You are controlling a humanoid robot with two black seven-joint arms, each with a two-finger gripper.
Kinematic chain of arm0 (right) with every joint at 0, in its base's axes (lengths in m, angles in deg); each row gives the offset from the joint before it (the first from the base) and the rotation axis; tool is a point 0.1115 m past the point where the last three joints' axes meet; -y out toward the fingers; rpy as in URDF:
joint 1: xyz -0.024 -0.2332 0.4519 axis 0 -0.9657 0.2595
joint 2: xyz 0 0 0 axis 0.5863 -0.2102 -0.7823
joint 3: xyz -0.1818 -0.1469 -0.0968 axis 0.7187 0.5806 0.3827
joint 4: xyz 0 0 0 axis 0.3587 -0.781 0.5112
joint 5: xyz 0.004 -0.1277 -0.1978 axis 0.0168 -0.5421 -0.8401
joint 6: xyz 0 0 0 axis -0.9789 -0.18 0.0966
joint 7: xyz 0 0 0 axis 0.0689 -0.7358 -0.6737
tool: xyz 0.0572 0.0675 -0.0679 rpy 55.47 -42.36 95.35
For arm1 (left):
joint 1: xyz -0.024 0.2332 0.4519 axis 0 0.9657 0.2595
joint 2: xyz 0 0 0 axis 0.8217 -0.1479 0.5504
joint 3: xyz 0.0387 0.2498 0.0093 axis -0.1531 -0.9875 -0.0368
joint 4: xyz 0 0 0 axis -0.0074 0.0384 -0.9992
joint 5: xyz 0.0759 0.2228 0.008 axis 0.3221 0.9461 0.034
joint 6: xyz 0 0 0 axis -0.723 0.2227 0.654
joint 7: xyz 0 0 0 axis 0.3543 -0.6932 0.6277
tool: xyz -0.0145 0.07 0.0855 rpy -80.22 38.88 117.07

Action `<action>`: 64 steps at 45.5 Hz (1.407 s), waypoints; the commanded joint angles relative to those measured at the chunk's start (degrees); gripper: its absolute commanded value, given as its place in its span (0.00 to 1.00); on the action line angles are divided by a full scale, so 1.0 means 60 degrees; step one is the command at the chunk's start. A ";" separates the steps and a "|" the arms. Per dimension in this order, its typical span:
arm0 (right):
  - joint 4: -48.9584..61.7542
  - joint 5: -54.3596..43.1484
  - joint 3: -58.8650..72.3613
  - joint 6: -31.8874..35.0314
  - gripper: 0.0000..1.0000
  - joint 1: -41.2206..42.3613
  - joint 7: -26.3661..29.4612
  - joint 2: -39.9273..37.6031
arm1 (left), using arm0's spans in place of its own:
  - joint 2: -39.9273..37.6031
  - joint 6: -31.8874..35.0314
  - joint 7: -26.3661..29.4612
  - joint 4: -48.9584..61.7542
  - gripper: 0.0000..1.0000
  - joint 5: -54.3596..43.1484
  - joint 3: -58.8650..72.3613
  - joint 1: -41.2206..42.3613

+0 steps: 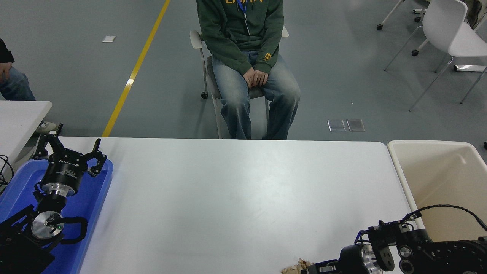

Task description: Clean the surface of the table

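The table surface point(236, 190) is a wide white tabletop that fills the middle of the view. A crumpled brown paper wad point(298, 265) lies at its near edge, partly cut off by the picture's bottom. My right gripper point(315, 268) comes in from the lower right, points left and sits right against the wad; most of it is below the picture's edge. My left gripper point(70, 146) is parked open over the blue tray at the lower left.
A blue tray point(95, 198) lies on the table's left end. A beige plastic bin point(441, 182) stands off the right end. A person point(247, 57) sits on a chair at the far side. A smaller white table corner point(19, 118) is at far left.
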 commanded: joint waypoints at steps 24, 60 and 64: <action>-0.0456 0.2948 -0.1510 0.1658 0.00 0.3098 0.0020 -0.2412 | 0.0000 0.0001 -0.0001 0.0000 1.00 0.0000 0.0001 0.0000; -0.0368 0.4120 -0.1569 0.2670 0.00 0.4769 0.0020 -0.3541 | 0.0000 0.0001 -0.0001 0.0000 1.00 0.0000 0.0001 0.0000; -0.0368 0.4120 -0.1569 0.2670 0.00 0.4769 0.0020 -0.3512 | 0.0000 0.0001 -0.0001 0.0000 1.00 0.0000 0.0001 0.0000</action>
